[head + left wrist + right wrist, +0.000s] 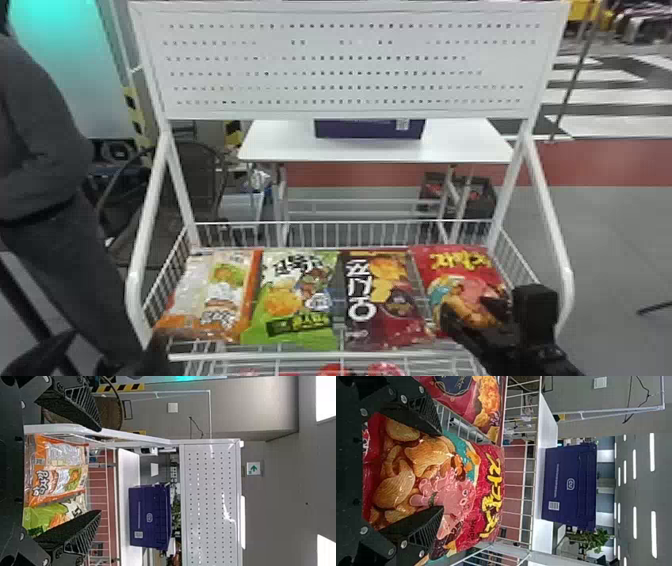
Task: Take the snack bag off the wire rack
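Four snack bags lie side by side in the white wire rack. The red bag is at the right end, beside a dark maroon bag. My right gripper is over the red bag's lower part. In the right wrist view, the right gripper is open, with the red bag spanning the gap between its fingers. My left gripper is at the rack's front left corner. In the left wrist view, the left gripper is open, facing the orange-and-white bag and green bag.
A white perforated panel rises above the rack on white posts. Behind it stands a white table with a purple box. The rack's side walls flank the bags, and red packages show on a lower level.
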Tool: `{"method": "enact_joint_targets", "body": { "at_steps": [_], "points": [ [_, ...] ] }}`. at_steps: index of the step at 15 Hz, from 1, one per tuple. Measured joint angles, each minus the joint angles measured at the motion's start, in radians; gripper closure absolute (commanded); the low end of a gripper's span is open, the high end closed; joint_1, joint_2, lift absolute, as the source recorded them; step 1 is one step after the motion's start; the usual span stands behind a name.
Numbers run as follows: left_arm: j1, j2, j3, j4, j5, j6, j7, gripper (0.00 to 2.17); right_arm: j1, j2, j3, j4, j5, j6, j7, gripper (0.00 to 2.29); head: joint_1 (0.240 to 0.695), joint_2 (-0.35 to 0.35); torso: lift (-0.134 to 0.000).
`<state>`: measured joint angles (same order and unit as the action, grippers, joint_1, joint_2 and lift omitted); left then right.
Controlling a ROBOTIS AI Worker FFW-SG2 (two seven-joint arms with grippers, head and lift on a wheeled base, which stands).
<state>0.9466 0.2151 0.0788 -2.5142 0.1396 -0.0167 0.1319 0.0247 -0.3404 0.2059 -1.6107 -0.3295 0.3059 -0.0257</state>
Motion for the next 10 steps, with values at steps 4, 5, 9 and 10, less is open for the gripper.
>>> {"method": "enact_joint_targets", "body": {
  "at_steps": [4,5,9,10],
  "points": [
    [-0.003,0.0,0.002,0.003,0.001,0.003,0.001,0.16,0.014,0.001,0.002,-0.014,-0.011,0.003,0.009,2.16,0.499,0.0,0.0],
    [-0.004,-0.001,0.002,0.004,0.001,0.004,0.001,0.16,0.025,0.001,-0.003,-0.032,-0.019,0.003,0.015,2.19,0.499,0.0,0.0],
    [-0.011,-0.002,0.003,0.006,0.0,0.007,0.001,0.16,0.09,-0.001,-0.038,-0.143,-0.051,0.002,0.014,2.2,0.499,0.0,0.0],
    [-0.012,-0.002,0.002,0.006,0.0,0.007,0.001,0.16,0.115,-0.003,-0.051,-0.18,-0.058,-0.002,0.007,2.2,0.499,0.0,0.0]
  ]
}}
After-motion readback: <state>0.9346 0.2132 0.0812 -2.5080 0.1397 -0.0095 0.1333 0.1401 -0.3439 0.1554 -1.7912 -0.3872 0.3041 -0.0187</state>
